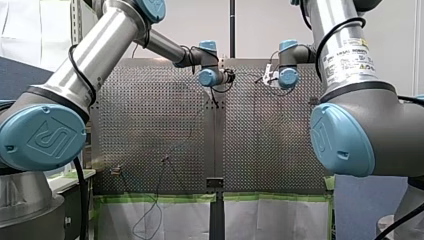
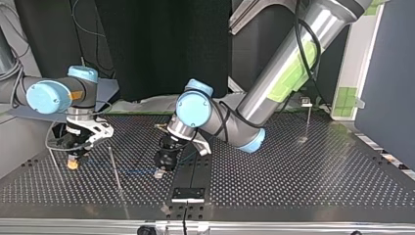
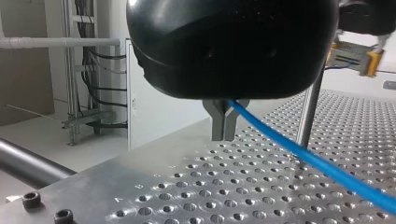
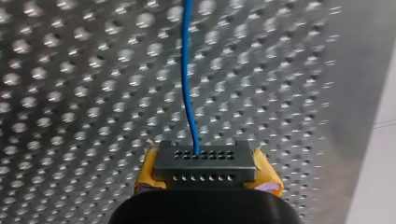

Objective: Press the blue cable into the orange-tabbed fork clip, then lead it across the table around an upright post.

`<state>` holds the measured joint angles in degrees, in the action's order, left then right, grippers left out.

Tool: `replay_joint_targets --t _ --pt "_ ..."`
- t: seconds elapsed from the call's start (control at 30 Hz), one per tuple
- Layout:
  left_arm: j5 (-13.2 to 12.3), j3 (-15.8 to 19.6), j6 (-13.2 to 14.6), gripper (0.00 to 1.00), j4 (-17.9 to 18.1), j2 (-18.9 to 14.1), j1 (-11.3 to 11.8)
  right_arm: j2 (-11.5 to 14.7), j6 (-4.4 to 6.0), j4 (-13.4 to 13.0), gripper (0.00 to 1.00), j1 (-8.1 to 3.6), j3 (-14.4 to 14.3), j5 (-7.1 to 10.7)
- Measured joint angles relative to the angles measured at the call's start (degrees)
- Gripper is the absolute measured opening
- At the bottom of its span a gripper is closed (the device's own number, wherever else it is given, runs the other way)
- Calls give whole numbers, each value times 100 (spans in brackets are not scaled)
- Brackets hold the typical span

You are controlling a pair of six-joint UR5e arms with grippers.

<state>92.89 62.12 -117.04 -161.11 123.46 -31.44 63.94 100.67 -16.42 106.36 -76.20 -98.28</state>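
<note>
Blue cable (image 3: 299,151) runs taut over the table (image 3: 196,186) between our grippers: left gripper (image 3: 225,133) clamped on it, right gripper (image 4: 204,161) holding the perforated block it runs into. Upright post (image 3: 310,112) just behind. We judge overtension could slip it free, or snag the post.

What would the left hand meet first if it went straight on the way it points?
The perforated metal table: the left hand's metal fingertips, shut on the thin blue cable, point at it with nothing between; they may already touch it.
</note>
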Motion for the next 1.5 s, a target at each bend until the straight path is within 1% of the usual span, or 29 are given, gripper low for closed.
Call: replay_joint_targets --t 0.4,0.67,0.87,0.9,0.93,0.97,1.0,1.03,1.07,1.1,1.13,1.17,1.2,1.23,1.3,1.5 --pt "-3 0 104 0 23 31 -97 -156 -8 1 0 -7 -41 27" --pt "39 0 343 0 -127 330 -163 -302 -24 -8 0 -11 -139 41" --pt "79 0 406 0 -158 428 -161 -435 -27 -40 0 -23 -245 34" --pt "94 0 408 9 -162 431 -159 -456 -28 -71 0 -26 -286 31" --pt "120 0 411 9 -167 433 -159 -469 -28 -97 0 -28 -314 30" --pt "139 0 415 19 -170 434 -160 -482 -28 -122 0 -30 -337 30" --pt "154 0 418 34 -174 434 -161 -498 -28 -148 0 -33 -363 29" --pt "168 1 422 34 -180 434 -161 -509 -29 -164 0 -37 -378 28" --pt "177 1 427 51 -188 434 -161 -520 -28 -177 0 -40 -391 28" --pt "188 1 434 62 -195 434 -161 -534 -29 -192 0 -43 -402 28" --pt "209 0 448 62 -204 434 -161 -545 -29 -202 0 -45 -407 28" --pt "234 0 460 78 -209 435 -162 -556 -29 -210 0 -46 -411 27" --pt "261 0 470 86 -212 435 -162 -571 -29 -218 0 -47 -415 27" --pt "294 0 481 86 -216 435 -163 -582 -29 -226 0 -47 -419 28" --pt "346 0 490 98 -218 436 -163 -604 -29 -259 0 -48 -435 27" --pt "577 0 517 98 -225 460 -133 -645 -30 -352 0 -44 -495 27"
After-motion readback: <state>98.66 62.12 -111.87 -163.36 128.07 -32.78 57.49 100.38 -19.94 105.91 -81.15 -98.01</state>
